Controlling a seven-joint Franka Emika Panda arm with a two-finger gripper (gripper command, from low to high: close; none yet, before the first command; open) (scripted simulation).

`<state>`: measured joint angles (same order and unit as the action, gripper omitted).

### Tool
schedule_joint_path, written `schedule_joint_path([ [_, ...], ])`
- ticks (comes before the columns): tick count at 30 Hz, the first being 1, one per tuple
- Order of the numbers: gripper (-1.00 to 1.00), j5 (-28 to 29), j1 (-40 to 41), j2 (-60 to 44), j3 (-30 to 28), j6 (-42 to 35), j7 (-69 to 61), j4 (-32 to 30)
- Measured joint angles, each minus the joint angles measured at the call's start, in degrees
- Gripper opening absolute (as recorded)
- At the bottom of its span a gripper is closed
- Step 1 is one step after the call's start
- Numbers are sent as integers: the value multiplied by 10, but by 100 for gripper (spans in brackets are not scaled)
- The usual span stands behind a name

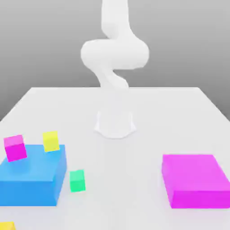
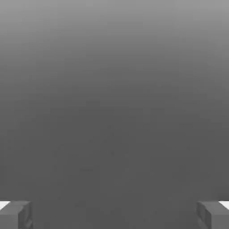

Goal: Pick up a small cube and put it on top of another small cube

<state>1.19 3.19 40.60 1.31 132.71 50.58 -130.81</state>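
A small yellow cube (image 1: 50, 140) sits at the far edge of a flat blue block (image 1: 31, 179), on the exterior view's left. I cannot tell whether it rests on the block or just behind it. A small magenta cube (image 1: 15, 147) is at the block's far left corner, and a small green cube (image 1: 77, 180) stands on the table beside the block's right side. The white arm (image 1: 114, 54) rises from its base at mid-table and leaves the picture upward. In the hand view my gripper (image 2: 114, 214) is open, its fingertips (image 2: 15, 214) far apart against plain grey with nothing between them.
A flat magenta block (image 1: 195, 179) lies at the exterior view's right front. A yellow corner of another piece (image 1: 6, 226) shows at the lower left edge. The arm's round base (image 1: 115, 123) stands mid-table. The white table (image 1: 134, 206) stretches between the two flat blocks.
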Motion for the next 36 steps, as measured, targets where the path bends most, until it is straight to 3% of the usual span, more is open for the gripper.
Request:
schedule_joint_path([
  [10,0,59,104,-212,30,37,199,39],
  [19,0,89,163,-398,12,70,360,74],
  [25,0,70,185,-519,-7,97,441,95],
  [36,0,-21,230,-735,-22,174,517,137],
])
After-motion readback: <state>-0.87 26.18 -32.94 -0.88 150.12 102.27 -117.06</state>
